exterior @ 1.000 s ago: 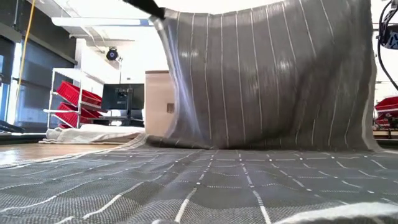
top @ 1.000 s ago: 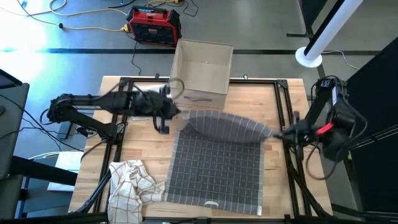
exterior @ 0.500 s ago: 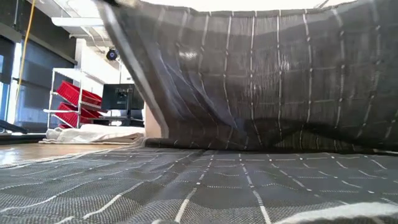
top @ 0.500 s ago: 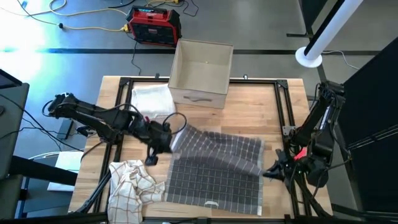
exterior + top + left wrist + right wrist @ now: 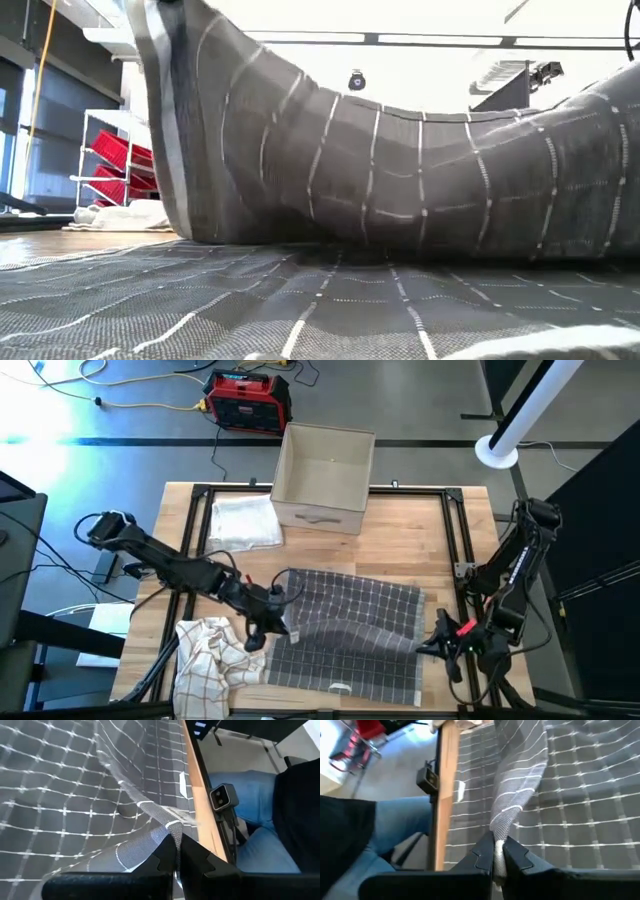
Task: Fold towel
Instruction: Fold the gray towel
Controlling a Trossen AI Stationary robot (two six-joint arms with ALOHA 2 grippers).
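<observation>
The grey grid-patterned towel (image 5: 350,628) lies on the front half of the wooden bench (image 5: 440,540), its far part doubled over toward the near edge, with the fold raised off the lower layer. The left gripper (image 5: 262,630) has its fingers (image 5: 167,854) closed on one corner at the towel's left edge; the right gripper (image 5: 440,645) has its fingers (image 5: 485,851) pinched on the corner at the right edge, close to the black frame rail (image 5: 462,575). A crumpled checked cloth (image 5: 212,655) sits just beside the left gripper, crowding that side. A folded white cloth (image 5: 243,520) and a cardboard box (image 5: 325,475) occupy the far end, with bare wood between them and the towel. From the low view the draped towel fills most of the frame, hiding both grippers.
</observation>
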